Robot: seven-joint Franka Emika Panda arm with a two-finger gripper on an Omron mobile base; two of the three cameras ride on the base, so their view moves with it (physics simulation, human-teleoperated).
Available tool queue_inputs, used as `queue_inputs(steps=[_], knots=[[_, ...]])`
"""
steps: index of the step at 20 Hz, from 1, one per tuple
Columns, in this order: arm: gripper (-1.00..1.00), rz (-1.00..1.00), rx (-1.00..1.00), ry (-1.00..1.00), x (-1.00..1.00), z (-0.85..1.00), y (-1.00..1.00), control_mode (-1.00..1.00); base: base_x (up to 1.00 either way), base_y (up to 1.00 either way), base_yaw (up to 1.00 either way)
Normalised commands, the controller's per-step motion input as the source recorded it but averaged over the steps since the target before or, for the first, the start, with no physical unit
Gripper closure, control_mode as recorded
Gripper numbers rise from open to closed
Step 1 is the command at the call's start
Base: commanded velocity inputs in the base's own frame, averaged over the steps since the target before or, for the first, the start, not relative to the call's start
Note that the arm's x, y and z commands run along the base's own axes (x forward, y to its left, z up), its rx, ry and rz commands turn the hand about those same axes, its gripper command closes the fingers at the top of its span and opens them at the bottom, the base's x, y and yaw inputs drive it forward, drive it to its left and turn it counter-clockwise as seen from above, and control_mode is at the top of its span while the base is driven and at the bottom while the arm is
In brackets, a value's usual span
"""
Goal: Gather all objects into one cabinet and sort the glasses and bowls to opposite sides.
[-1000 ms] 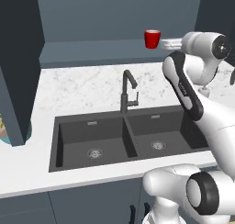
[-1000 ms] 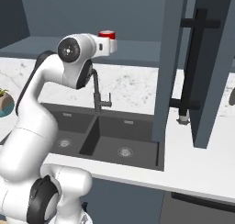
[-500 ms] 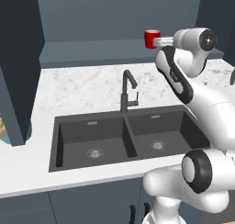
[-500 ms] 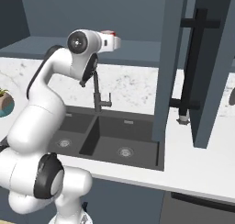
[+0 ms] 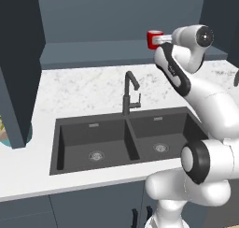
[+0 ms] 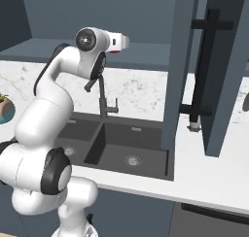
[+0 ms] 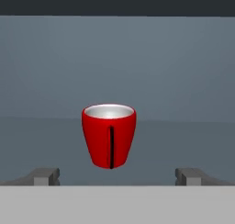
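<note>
From the left base camera, the arm rises at four o'clock and reaches up toward one o'clock, its hand level with the cabinet (image 5: 93, 52) shelf. A red cup (image 5: 153, 39) stands upright on that shelf, just at the front of the hand. Below lie the marble counter (image 5: 84, 89), the dark double sink (image 5: 126, 140) and a black faucet (image 5: 130, 94) at its rear rim.

From the right base camera, the arm climbs from seven o'clock and the hand points toward two o'clock over the faucet (image 6: 103, 100). A sliver of the cup (image 6: 115, 51) shows red under the hand's tip, against the shelf. An open cabinet door (image 6: 221, 71) hangs at three o'clock, its dark bar handle facing us.

From the hand camera, the cup (image 7: 109, 135) sits dead centre, upright, pale inside, a thin dark stripe down its near side. The gripper (image 7: 117, 176) is spread fully wide: one fingertip (image 7: 45, 176) at seven o'clock, the other at five, each well clear of the cup. Nothing is gripped.
</note>
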Motion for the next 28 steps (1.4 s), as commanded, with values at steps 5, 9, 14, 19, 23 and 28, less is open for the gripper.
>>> queue_inputs(steps=[5,9,14,19,23,28], knots=[[-1.00,0.00,0.00,0.03,0.22,-0.02,0.11,-1.00,0.00,0.00,0.00],[-1.00,0.00,0.00,0.02,0.22,-0.03,0.02,-1.00,0.00,0.00,0.00],[-1.00,0.00,0.00,0.00,0.26,0.00,0.00,-1.00,0.00,0.00,0.00],[-1.00,0.00,0.00,0.02,0.28,-0.06,0.00,-1.00,0.00,0.00,0.00],[-1.00,0.00,0.00,0.05,0.23,-0.15,0.00,-1.00,0.00,0.00,0.00],[-1.00,0.00,0.00,0.02,0.21,-0.05,0.00,-1.00,0.00,0.00,0.00]])
